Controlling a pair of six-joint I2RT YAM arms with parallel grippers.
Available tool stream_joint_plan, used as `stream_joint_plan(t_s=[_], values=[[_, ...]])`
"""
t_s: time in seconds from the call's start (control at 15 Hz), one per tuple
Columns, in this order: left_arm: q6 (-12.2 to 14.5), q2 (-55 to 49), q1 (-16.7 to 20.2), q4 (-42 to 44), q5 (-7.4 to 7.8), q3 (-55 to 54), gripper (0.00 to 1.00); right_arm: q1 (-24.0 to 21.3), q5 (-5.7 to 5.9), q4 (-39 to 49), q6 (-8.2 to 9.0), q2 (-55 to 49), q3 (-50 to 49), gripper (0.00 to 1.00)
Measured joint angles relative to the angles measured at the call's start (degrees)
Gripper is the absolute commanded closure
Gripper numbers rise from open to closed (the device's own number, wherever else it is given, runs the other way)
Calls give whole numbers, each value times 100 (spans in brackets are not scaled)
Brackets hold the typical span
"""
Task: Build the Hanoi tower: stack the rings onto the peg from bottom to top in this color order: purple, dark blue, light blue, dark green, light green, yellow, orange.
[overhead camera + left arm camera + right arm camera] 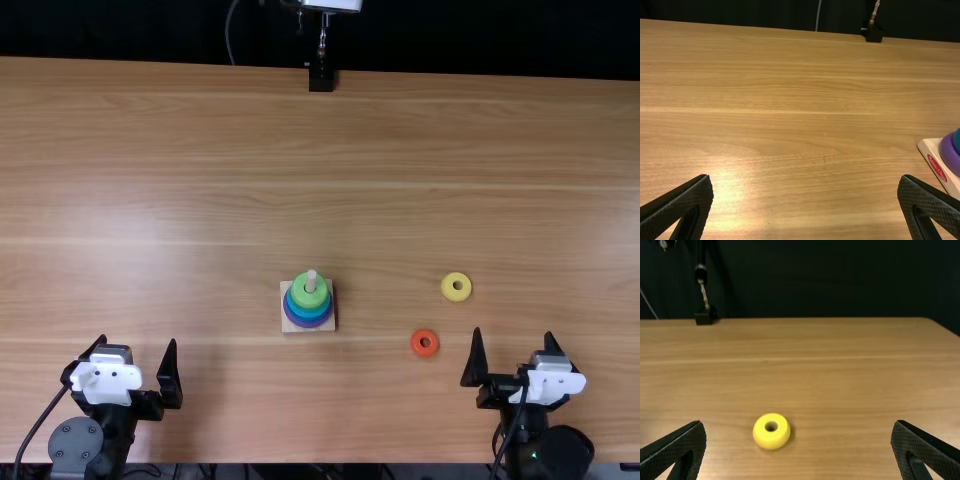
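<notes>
Near the table's middle stands the peg (311, 281) on its square wooden base (289, 323). Around it, a light green ring (301, 298) is on top, with blue rings under it and a purple ring (297, 319) lowest. The yellow ring (456, 287) and the orange ring (424, 343) lie on the table right of the base. My left gripper (139, 362) is open at the near left, my right gripper (517, 352) open at the near right. The left wrist view has the left gripper (806, 192) and the purple ring (949, 154); the right wrist view has the right gripper (798, 432) and the yellow ring (771, 431).
A black clamp (321, 79) with a metal stand is fixed at the table's far edge, and a cable hangs behind that edge. The wooden table (180, 150) stretches between the arms and the far edge.
</notes>
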Motion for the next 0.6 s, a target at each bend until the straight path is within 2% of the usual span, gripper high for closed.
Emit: stream_joint_plan(t_s=[0.13,0.27,0.47,0.6], values=[[2,0,2,2,2,2,0,0,0,76,9,39,597,0],[2,0,0,0,2,2,0,2,-2,162,15,535,1519,0],[0,2,2,0,0,2,0,2,-2,177,15,1674,2562,0],[2,0,2,2,-2,2,0,20,-2,9,9,2780,3473,0]])
